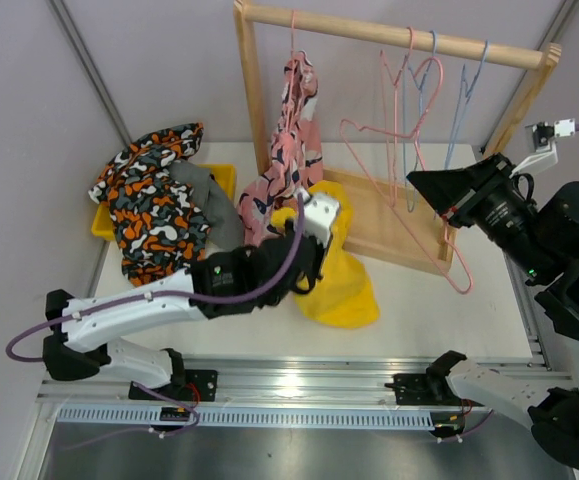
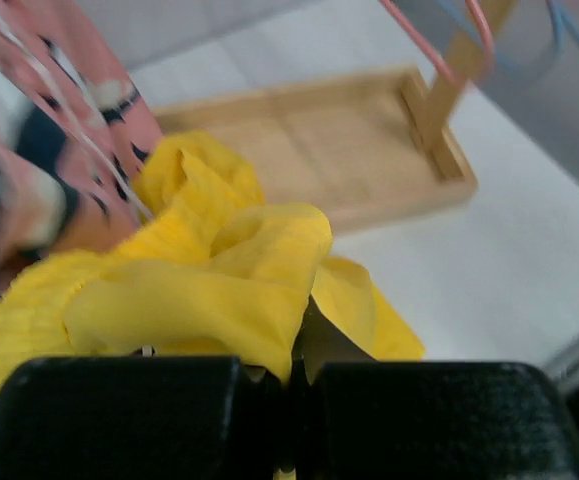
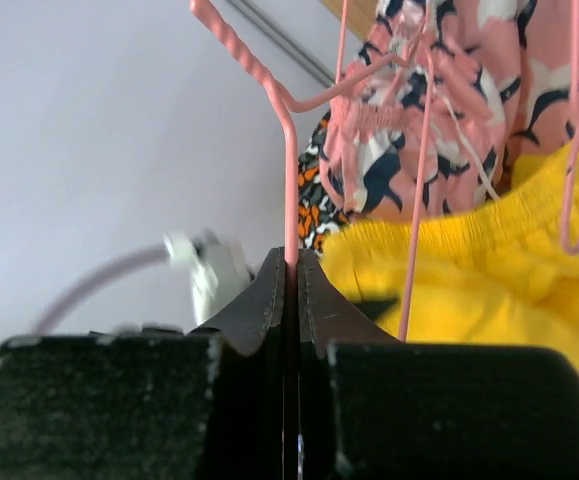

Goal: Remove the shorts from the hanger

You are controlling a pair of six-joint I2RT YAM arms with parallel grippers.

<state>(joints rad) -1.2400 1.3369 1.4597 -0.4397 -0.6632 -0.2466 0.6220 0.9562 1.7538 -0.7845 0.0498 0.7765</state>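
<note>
Your left gripper (image 2: 285,378) sat at the bottom centre of its wrist view, its jaws pressed together on a fold of the yellow shorts (image 2: 219,285). In the overhead view, those shorts hung from the gripper above the tabletop (image 1: 449,310) in the middle of the frame, at the left end of the wooden rack's base (image 1: 394,220).

Just above them, the pink shark-print shorts (image 1: 287,150) hung from a pink hook on the rod (image 1: 399,35), their lower end just beside the yellow fabric.

Your right gripper (image 3: 291,290) was clamped on the wire of an empty pink hanger (image 3: 289,150). Overhead, that hanger sat tilted at centre right, in front of the rack.

At the upper left of the overhead frame, the camouflage shorts (image 1: 154,205) lay in a heap with the grey shorts (image 1: 212,205) against their right side. Both rested over a yellow bin (image 1: 224,178).
</note>
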